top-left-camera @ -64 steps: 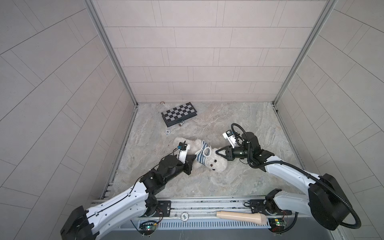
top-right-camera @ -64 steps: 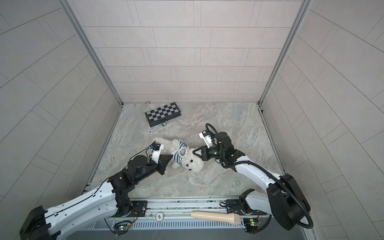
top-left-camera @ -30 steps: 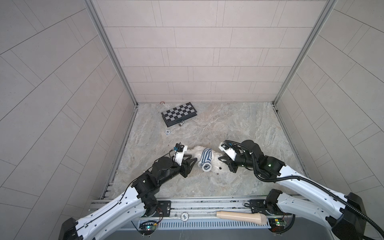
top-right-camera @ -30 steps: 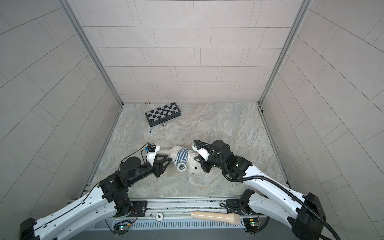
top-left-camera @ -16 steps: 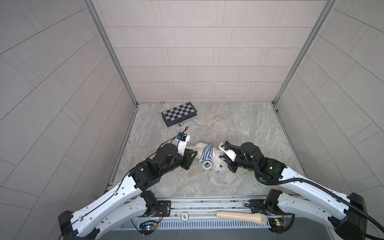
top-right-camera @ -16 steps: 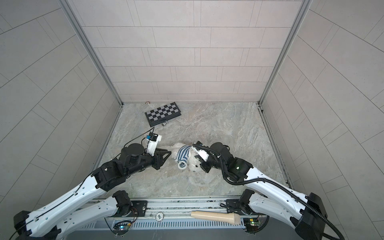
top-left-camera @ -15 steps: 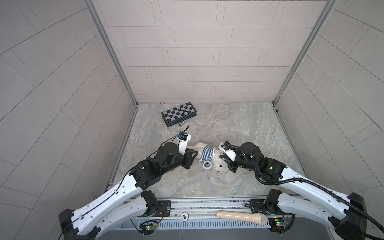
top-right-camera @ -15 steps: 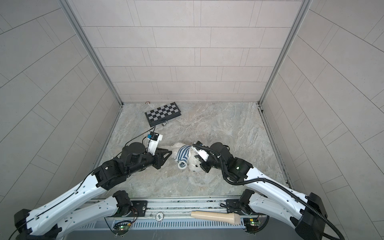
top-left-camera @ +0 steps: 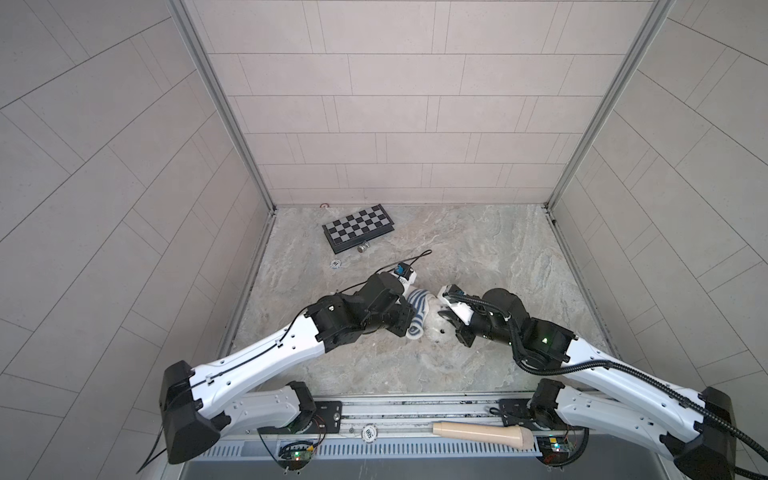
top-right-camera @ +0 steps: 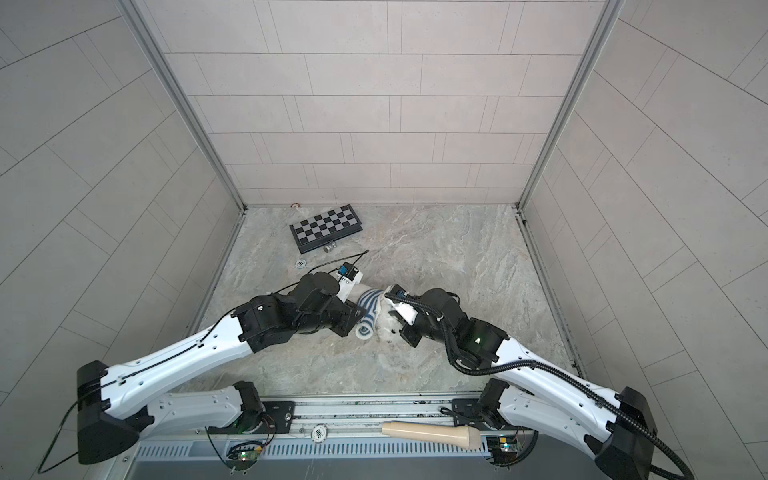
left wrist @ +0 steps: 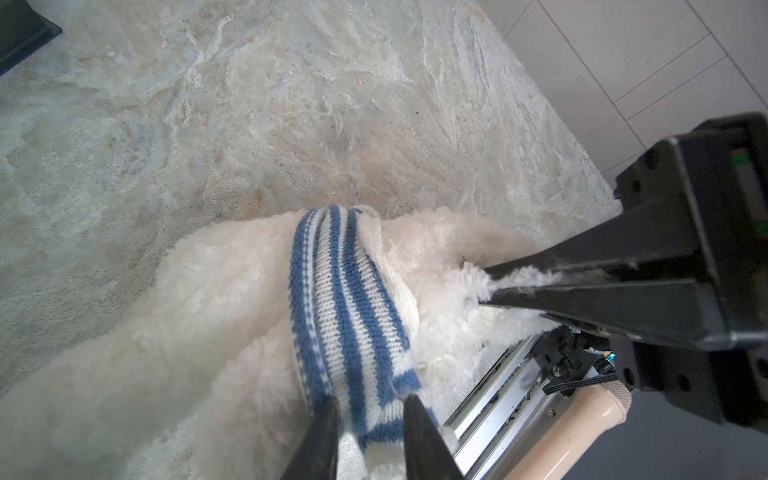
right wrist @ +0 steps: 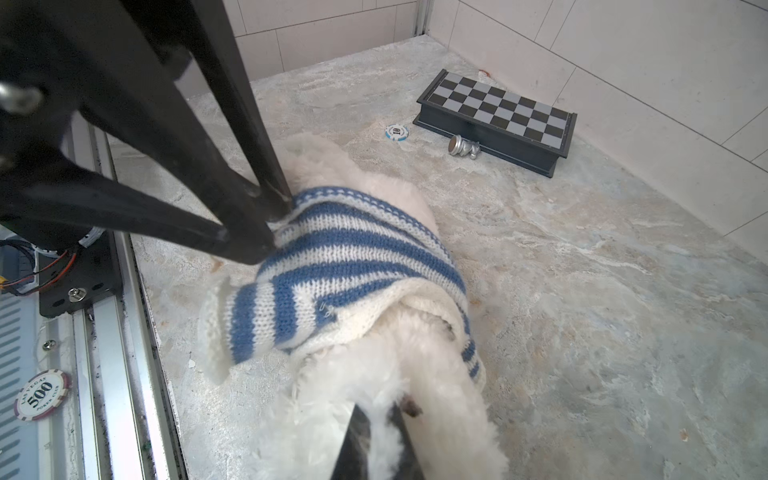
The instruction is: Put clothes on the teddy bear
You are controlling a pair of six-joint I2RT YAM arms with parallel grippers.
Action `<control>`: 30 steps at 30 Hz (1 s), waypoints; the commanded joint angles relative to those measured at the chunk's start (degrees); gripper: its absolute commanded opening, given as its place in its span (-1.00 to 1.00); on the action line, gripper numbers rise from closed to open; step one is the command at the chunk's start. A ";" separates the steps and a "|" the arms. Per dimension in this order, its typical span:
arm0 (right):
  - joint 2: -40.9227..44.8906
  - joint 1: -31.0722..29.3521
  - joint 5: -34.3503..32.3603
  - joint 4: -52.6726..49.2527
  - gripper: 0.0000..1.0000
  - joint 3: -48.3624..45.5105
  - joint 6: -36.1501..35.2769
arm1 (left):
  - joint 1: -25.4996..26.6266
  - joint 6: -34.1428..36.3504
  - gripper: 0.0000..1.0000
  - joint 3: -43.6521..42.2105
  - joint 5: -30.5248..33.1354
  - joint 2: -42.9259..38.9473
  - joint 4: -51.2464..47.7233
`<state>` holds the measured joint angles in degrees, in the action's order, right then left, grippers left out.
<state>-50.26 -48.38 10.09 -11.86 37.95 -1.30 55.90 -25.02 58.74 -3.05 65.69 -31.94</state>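
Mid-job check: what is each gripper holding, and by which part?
The left gripper pinches the striped sweater by its hem edge; the right gripper is shut on a fur tuft of the teddy bear, apparently at its head.

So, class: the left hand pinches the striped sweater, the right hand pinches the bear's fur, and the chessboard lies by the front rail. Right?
Wrong on the chessboard: both top views show it at the back, near the far wall. The left hand does pinch the striped sweater, the right hand the fur of the teddy bear.
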 commanded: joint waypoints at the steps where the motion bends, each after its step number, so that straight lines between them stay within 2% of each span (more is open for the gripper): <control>1: 1.33 -0.44 -0.66 2.83 -1.00 -0.30 -1.04 | 0.36 0.50 -0.40 1.40 1.90 -0.50 -1.16; 7: 1.75 -0.58 -0.76 3.24 -1.00 -0.90 -1.14 | 0.39 0.83 -0.42 1.97 4.41 -0.26 -3.07; 20: 2.10 -1.91 -1.37 3.07 -1.00 -1.28 -1.92 | 0.37 1.46 -0.63 2.91 9.08 1.64 -3.48; 30: 1.83 -2.78 -1.75 3.24 -1.00 -1.20 -2.36 | 0.35 2.21 -0.51 3.40 10.77 2.60 -3.23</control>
<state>-49.39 -50.68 8.56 -11.00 37.04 -2.22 56.07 -23.51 60.73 6.07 67.85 -34.59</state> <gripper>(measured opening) 0.067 0.243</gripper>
